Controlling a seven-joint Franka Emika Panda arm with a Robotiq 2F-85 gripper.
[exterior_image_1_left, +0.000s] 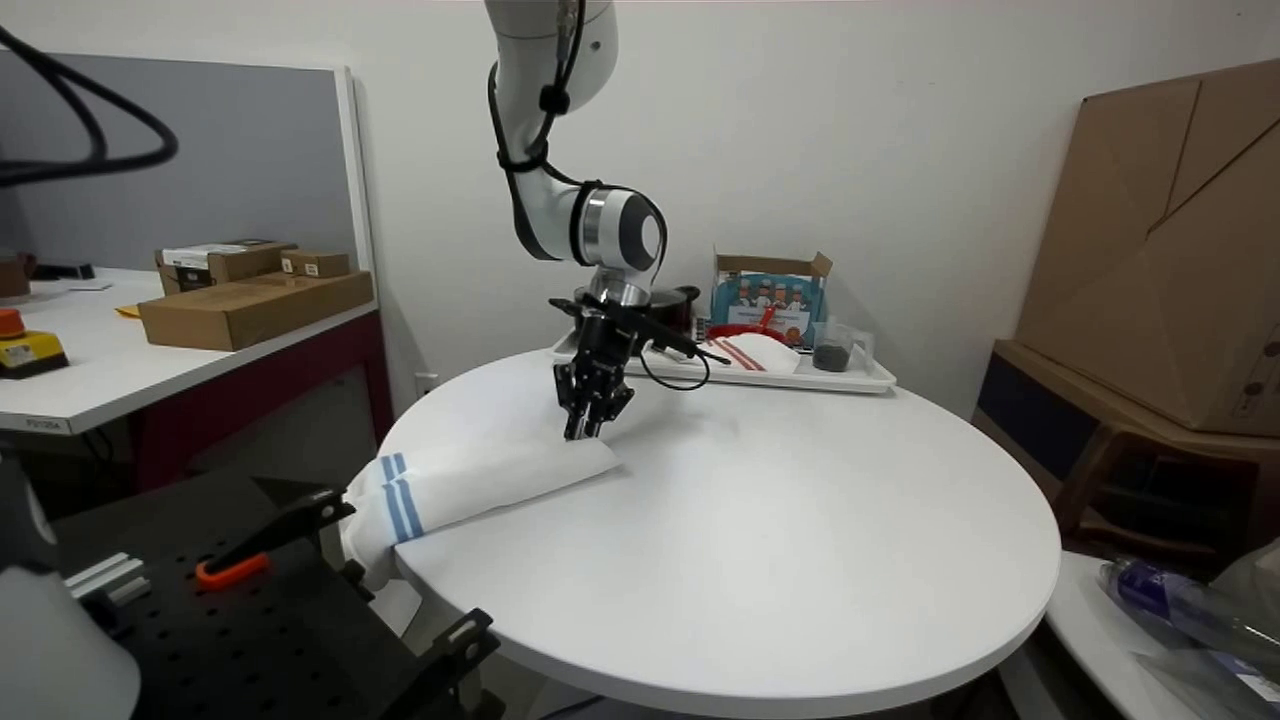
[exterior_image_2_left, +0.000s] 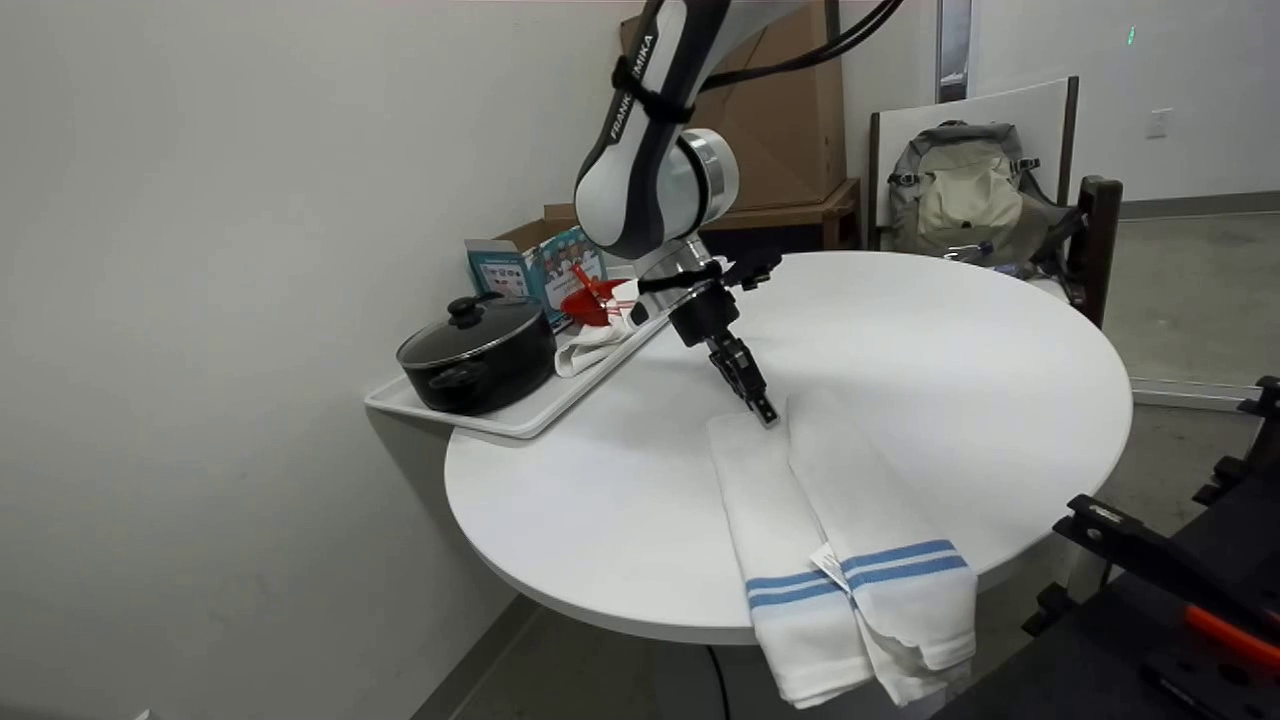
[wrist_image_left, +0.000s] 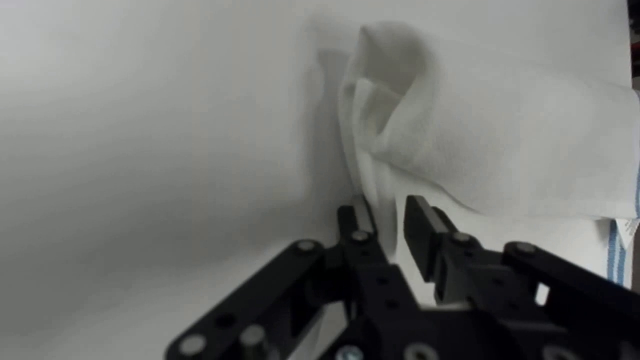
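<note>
One blue-striped towel (exterior_image_2_left: 870, 490) is draped off the table (exterior_image_2_left: 600, 520); its white end is straddled by the gripper (wrist_image_left: 387, 212), jaws slightly apart.

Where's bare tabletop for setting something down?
The broadest bare stretch of table lies between the towel and the rim toward the large cardboard box. A smaller patch lies between the towel and the tray holding the pot. It's crowded around the gripper, at the towel's end, and on the tray.
</note>
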